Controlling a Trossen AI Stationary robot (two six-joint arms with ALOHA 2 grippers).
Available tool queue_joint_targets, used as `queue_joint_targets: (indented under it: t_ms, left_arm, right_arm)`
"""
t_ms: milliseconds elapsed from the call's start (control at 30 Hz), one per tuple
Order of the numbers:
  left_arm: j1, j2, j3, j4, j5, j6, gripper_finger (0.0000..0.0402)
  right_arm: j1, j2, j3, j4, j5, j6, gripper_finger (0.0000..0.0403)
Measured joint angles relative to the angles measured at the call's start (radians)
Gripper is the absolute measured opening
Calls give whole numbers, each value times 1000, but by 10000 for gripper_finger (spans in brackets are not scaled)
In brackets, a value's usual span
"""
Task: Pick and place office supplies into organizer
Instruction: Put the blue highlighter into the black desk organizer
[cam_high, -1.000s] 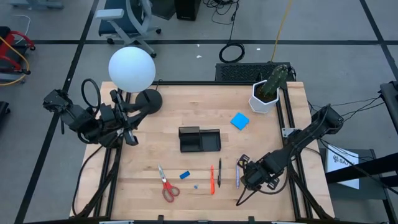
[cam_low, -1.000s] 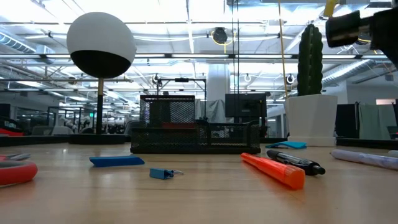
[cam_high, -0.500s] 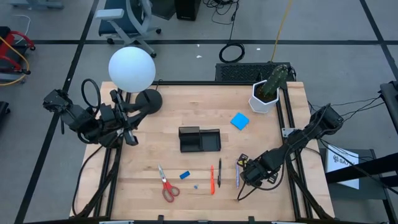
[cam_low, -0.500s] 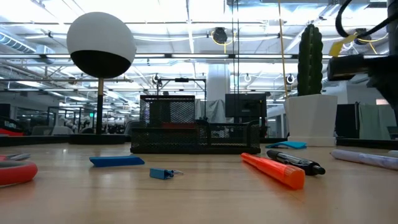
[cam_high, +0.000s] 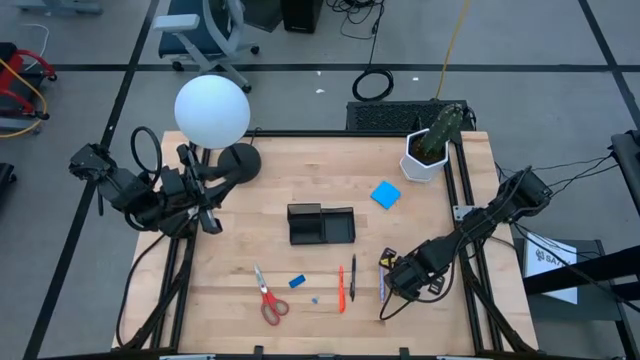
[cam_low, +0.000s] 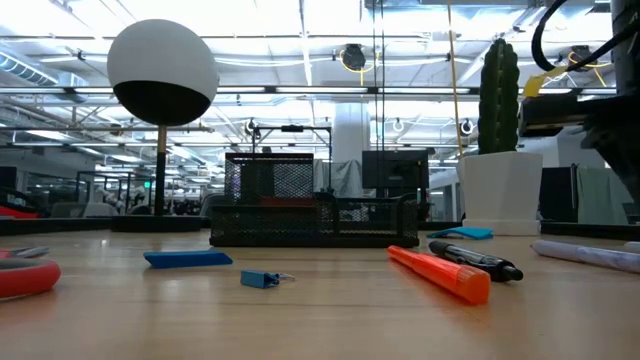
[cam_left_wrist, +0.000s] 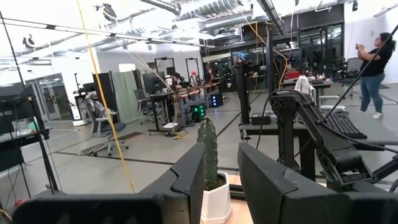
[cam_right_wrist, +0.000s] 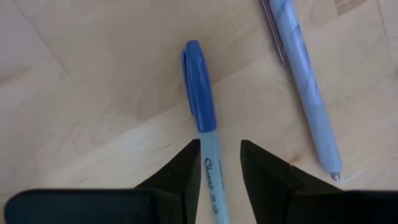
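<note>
- My right gripper (cam_right_wrist: 219, 163) has come lower over the last moment and now hangs just above the blue marker (cam_right_wrist: 204, 118) near the front right of the bench (cam_high: 240, 250). My jaws stand apart, a narrow gap, one finger on each side of the marker body. I hold nothing yet.
- Just beside the marker lies a pale blue pen (cam_right_wrist: 305, 74); it is apart from my fingers, but close enough that I could push it when I close.
- I think the reach is nearly done, and the next move is a small descent and then closing on the marker.
- A little further along the front lie the black pen (cam_high: 353, 278) and the red pen (cam_high: 341, 287), then the small blue eraser block (cam_high: 297, 281) and the red-handled scissors (cam_high: 268, 297).
- The organizer (cam_high: 321, 224) stands in the middle of the bench, and I see no supplies in it.
- The blue square note pad (cam_high: 385, 194) lies beyond it, near the cactus pot (cam_high: 425, 160).
- My left gripper (cam_left_wrist: 221, 177) waits at the far left edge, beside the lamp base (cam_high: 238, 162), jaws slightly apart and empty.
</note>
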Motion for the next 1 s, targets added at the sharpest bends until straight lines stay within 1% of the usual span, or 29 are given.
queue_joint_targets:
  t_ms: [333, 667, 767, 933, 1000]
  left_arm:
    - [0, 0, 0, 0, 0, 0, 104]
    - [0, 0, 0, 0, 0, 0, 104]
    - [0, 0, 0, 0, 0, 0, 104]
    - [0, 0, 0, 0, 0, 0, 104]
    - [0, 0, 0, 0, 0, 0, 104]
  right_arm:
    - [0, 73, -28, 53, -19, -4, 105]
    - [0, 86, -54, 82, -28, 26, 101]
    - [0, 87, -55, 81, -29, 41, 82]
    - [0, 87, -55, 80, -31, 41, 30]
    - [0, 88, -55, 80, -31, 41, 28]
